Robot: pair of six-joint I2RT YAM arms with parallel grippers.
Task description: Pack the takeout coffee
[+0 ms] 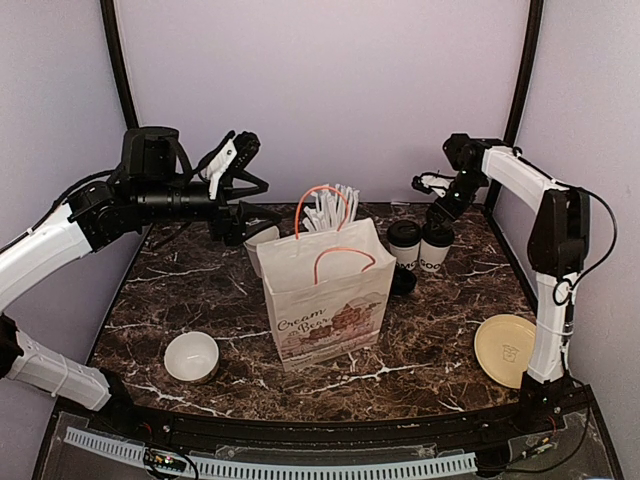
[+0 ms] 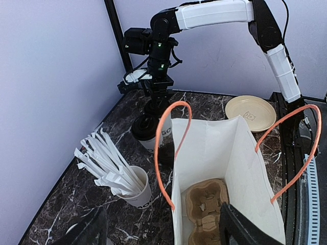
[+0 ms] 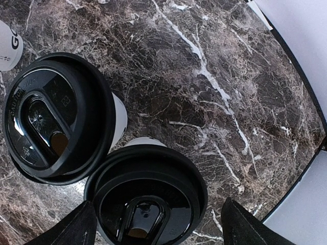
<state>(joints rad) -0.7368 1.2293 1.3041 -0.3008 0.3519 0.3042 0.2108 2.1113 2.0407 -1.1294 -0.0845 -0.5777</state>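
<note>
Your right gripper hung open over two touching lidded cups; closing carelessly could have toppled its neighbour.

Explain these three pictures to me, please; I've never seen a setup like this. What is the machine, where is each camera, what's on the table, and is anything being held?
Two robot arms are bolted at the near edge of a marble table. One picture looks down from above and behind them; the other two come from cameras on the wrists.

On the table stand a paper bag with orange handles, a cardboard cup carrier inside it, two lidded coffee cups, a cup of straws, a white bowl and a beige plate.

The left gripper hovers open above the bag's far side, holding nothing. The right gripper hangs open directly over the nearer coffee cup, with its fingers either side, holding nothing.
</note>
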